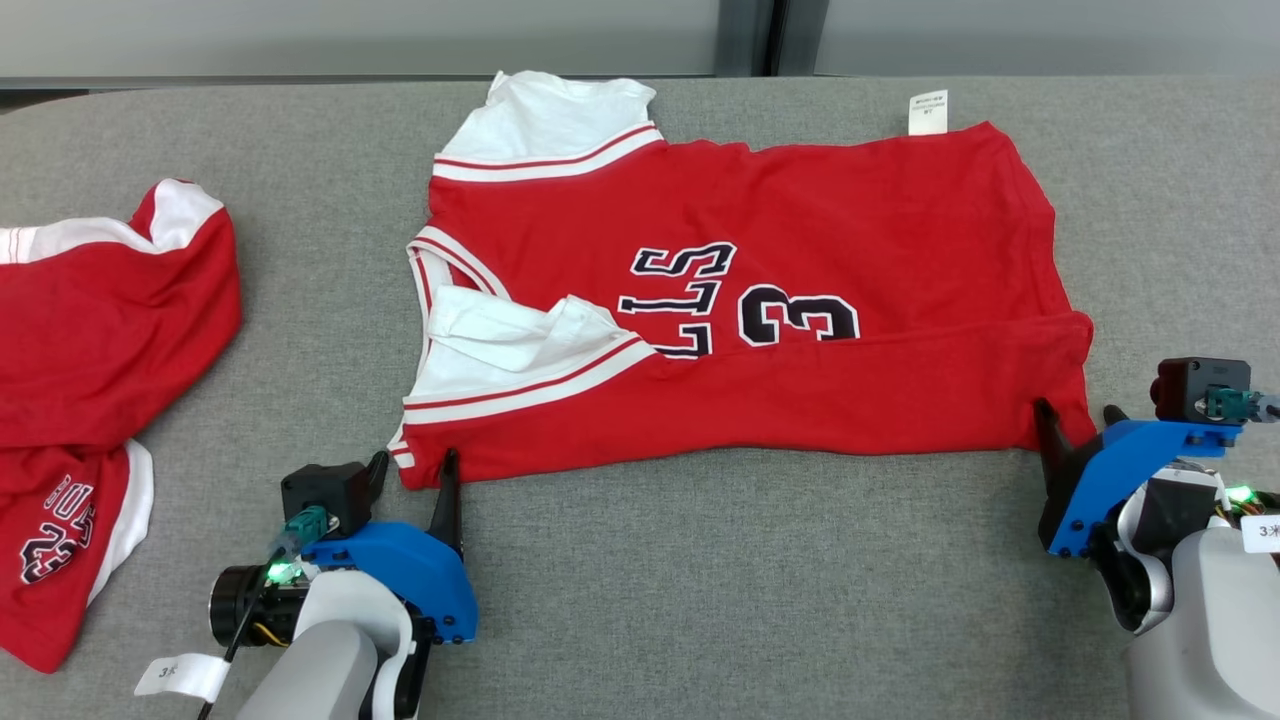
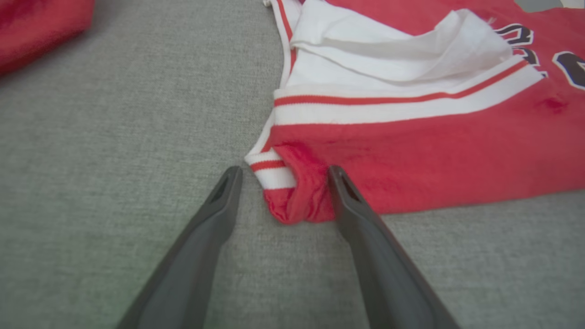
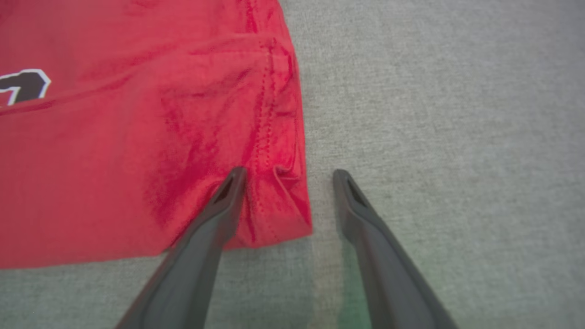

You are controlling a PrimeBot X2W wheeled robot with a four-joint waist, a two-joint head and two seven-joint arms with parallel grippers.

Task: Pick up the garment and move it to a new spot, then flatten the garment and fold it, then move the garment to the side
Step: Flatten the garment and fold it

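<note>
Two near-edge garment corners lie within spread left hand and right hand.

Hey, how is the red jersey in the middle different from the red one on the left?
The middle jersey lies spread out, its near edge folded over the lettering; the left jersey is bunched up. The open left gripper and right gripper sit at the middle jersey's near corners; neither is by the left jersey. Both are red with white trim and dark numbers, on the grey table.
</note>
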